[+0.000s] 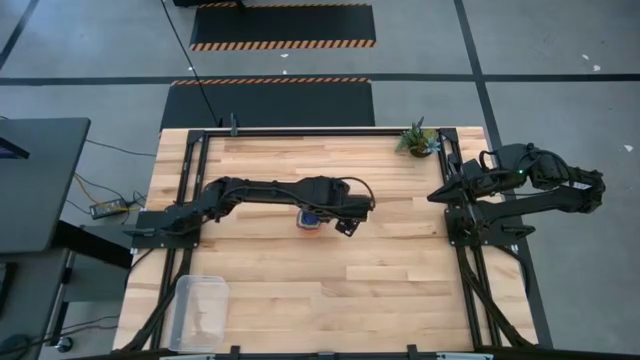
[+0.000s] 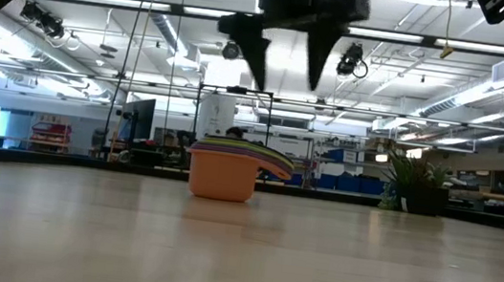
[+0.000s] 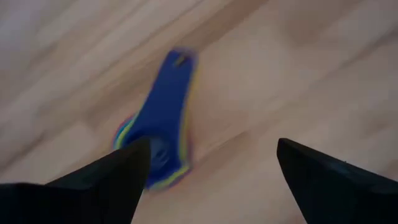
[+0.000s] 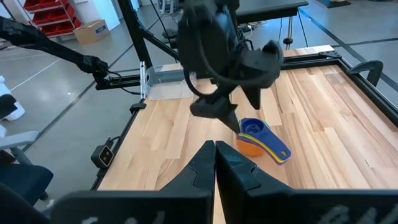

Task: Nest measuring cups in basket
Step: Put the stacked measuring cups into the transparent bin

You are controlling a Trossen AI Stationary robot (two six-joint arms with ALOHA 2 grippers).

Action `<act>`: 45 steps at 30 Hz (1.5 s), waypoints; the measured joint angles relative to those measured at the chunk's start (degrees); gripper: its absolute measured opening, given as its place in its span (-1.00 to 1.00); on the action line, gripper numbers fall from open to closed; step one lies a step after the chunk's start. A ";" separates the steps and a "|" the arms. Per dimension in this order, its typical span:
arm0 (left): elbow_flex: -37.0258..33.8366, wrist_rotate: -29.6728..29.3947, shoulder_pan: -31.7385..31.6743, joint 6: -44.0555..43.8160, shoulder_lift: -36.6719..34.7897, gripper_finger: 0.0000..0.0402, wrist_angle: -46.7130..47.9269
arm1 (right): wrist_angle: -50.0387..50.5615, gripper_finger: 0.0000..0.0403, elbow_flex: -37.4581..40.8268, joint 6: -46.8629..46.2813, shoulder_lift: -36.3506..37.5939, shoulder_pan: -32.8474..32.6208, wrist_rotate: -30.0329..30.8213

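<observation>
Already nested, the measuring cups [image 1: 309,222] sit mid-desk, not in the basket [image 1: 199,310] at the near-left corner. Left gripper [image 2: 286,63] hovers above the stack, fingers spread, holding nothing. Right gripper [image 1: 436,196] waits at right edge, pressed together. Transfer remains.

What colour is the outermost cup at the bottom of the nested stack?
Orange; the bottom cup shows best in the low view.
</observation>
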State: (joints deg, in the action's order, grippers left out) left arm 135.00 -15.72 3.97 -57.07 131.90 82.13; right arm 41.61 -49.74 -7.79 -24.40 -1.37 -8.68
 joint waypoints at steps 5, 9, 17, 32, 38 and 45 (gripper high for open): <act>0.02 -0.27 0.37 12.33 -0.70 0.77 -10.16 | -0.04 -0.91 0.00 0.00 -0.01 0.00 0.01; 0.01 0.06 0.51 17.77 -1.18 0.77 -17.54 | -0.31 -0.91 0.00 0.00 -0.02 0.00 0.01; 0.00 3.49 -0.36 21.61 -1.17 0.77 -17.79 | -0.62 -0.91 0.00 0.00 0.00 -0.01 0.01; -2.30 -13.39 4.71 39.36 -0.60 0.77 -16.36 | -0.73 -0.91 0.00 0.00 0.00 -0.01 0.01; -2.30 -17.49 6.66 37.45 -0.23 0.77 -12.07 | -0.87 -0.91 0.00 0.00 0.00 -0.02 0.01; -2.36 -19.03 8.52 27.37 3.28 0.77 -4.77 | -0.87 -0.91 0.00 0.00 -0.01 0.00 -0.01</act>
State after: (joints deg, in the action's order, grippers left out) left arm 132.64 -34.75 12.49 -29.70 135.18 77.36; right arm 40.74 -49.74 -7.79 -24.41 -1.37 -8.69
